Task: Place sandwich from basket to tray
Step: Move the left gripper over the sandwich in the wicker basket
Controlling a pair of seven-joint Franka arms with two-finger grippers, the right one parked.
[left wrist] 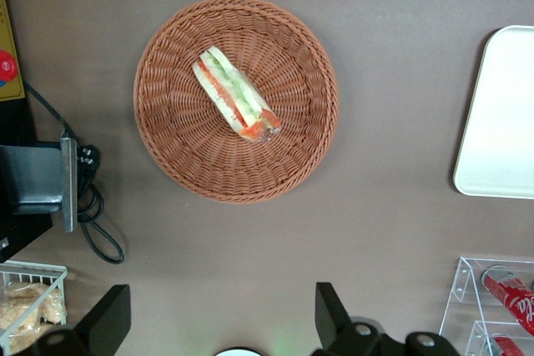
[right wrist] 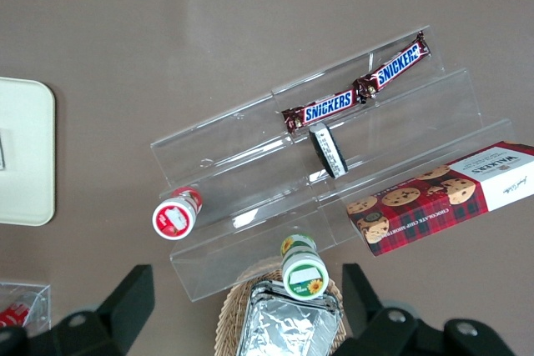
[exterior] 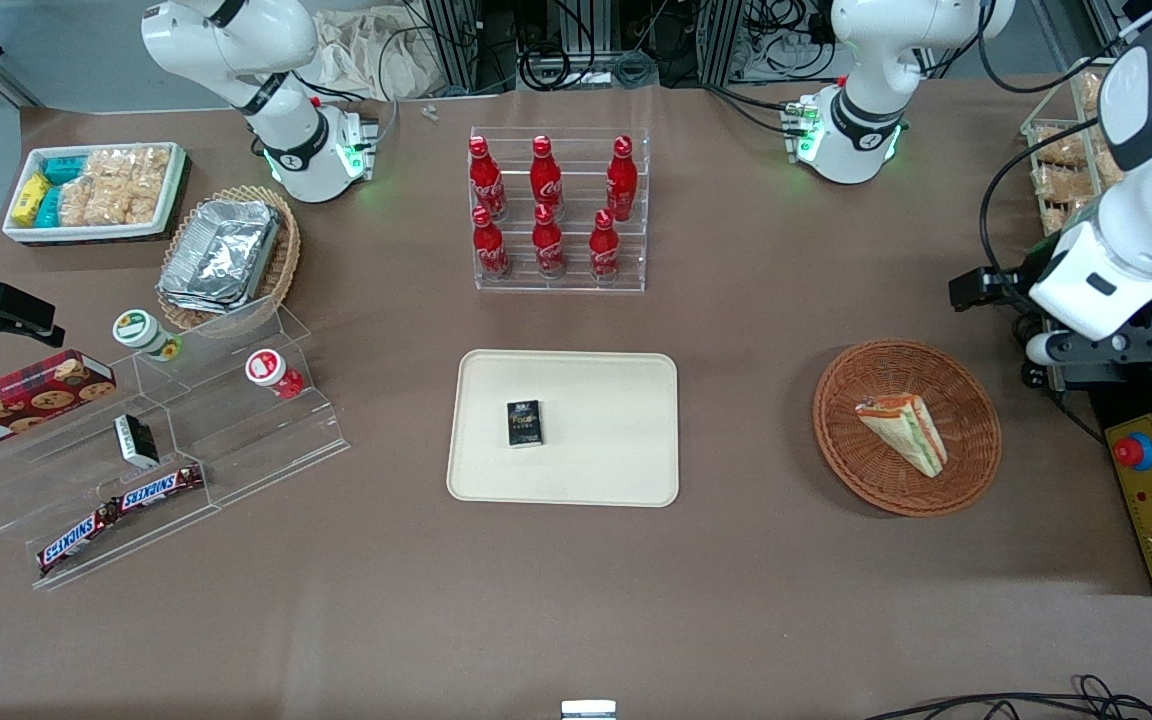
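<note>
**Sandwich untouched in the basket: the risks sit in the grasp and the drop-off**

Reading the front view from its left edge across, the first task item is the tray (exterior: 636,385), cream and low-rimmed, with a small dark packet (exterior: 525,423) lying on it toward the parked arm's end. That packet is one hazard: a sandwich set down over it would rest tilted or push it aside, so the bare part of the tray toward the working arm looks the safer landing spot.

Next comes the basket (exterior: 841,420), well apart from the tray, with the sandwich (exterior: 904,432) lying flat in it, filling edge showing.

Last, the gripper (left wrist: 223,323) hangs high above the table, clear of the basket, its fingers spread wide and holding nothing. The sandwich is soft and clear-wrapped; a hard pinch could crush it, and a light one could let the film slip. It is also a wedge, so a grasp across the thin tip may let it swing. Descending too low could snag the wicker and drag the light basket along.
</note>
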